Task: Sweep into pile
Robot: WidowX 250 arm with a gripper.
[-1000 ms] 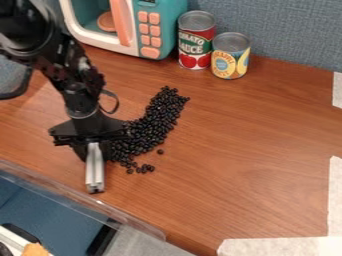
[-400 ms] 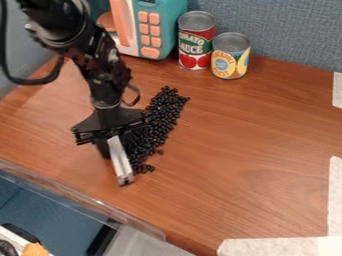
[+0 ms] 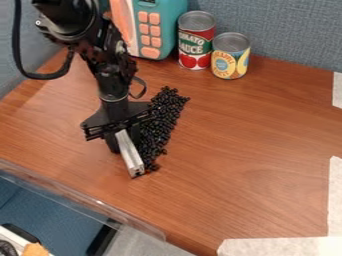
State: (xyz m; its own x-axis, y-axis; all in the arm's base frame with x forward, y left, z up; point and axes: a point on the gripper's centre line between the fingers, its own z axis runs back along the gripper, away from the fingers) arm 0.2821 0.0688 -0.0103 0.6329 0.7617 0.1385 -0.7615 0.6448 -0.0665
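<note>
From the camera above, I had my black two-finger pincer (image 3: 125,144) closed on a long, straight, silver-coloured bar (image 3: 131,156) and hanging low over the brown wood-grain table (image 3: 240,130). The task's small, shiny black beans (image 3: 163,117) lay in a narrow, slanting band just beside the bar, on its right in the view. The band thinned to a few beans at the bar's lower end, and its far end ran up towards the red-and-green metal can (image 3: 196,42) and the yellow-labelled metal can (image 3: 231,57), both well apart from it.

I judged the step in hand to be pushing the near part of the band inward, with the gathering only partly done. To do it well, I needed the bar's lower edge flat and close to the wood, so no bean slipped beneath, and its long side facing the band. A slow, even push would serve best; a quick one could scatter the beans. The far end would then want a sweep back towards the middle.
</note>
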